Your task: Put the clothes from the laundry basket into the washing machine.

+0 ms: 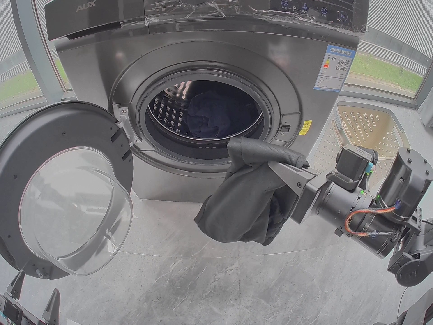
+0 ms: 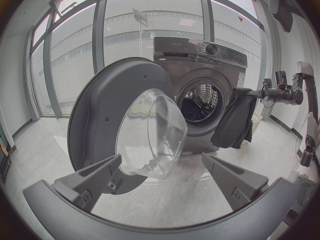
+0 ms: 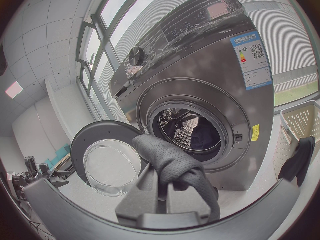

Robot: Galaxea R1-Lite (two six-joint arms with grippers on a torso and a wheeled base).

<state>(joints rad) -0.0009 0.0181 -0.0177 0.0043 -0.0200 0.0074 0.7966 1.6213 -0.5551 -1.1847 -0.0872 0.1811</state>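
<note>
My right gripper is shut on a dark grey garment that hangs just below and to the right of the washing machine's open porthole. In the right wrist view the cloth drapes over that gripper. Dark clothes lie inside the drum. The beige laundry basket stands to the machine's right, and another dark garment hangs over its rim. My left gripper is open and holds nothing, low at the left, facing the door.
The round machine door with its clear bowl stands swung open to the left. Grey tiled floor lies in front of the machine. Windows run behind and beside it.
</note>
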